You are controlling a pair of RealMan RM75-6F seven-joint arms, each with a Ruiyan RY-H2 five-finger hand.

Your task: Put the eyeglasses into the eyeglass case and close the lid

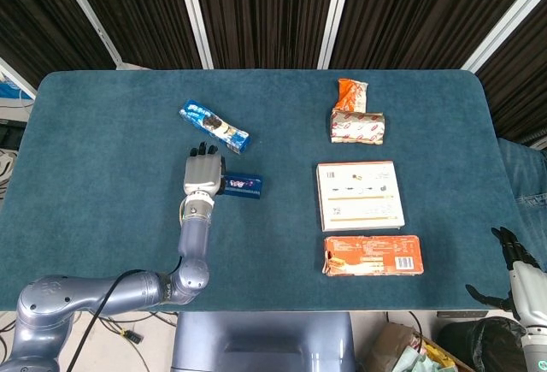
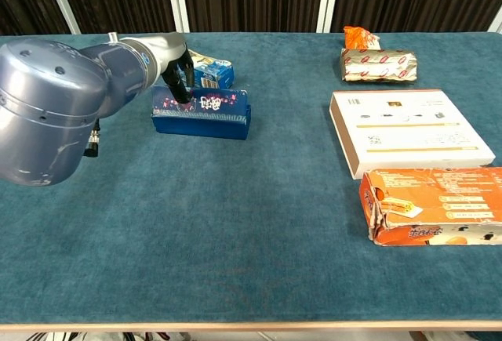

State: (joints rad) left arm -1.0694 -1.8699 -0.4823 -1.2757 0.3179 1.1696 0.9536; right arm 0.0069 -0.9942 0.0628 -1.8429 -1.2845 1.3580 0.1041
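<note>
Eyeglass case (image 2: 201, 112), a dark blue patterned box, lies partly open left of the counter's (image 1: 102, 158) centre; eyeglasses are not visible, presumably inside. The left robot hand (image 1: 202, 174) rests on the case's left end, fingers draped over the lid; whether it grips cannot be told. Judged: task near completion, lid closing and release outstanding. The right robot hand (image 1: 515, 261) hangs off the counter's right near corner, fingers apart, empty.

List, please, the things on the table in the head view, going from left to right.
Blue snack pack → left hand → dark blue case → white flat box, with the orange carton below it.
</note>
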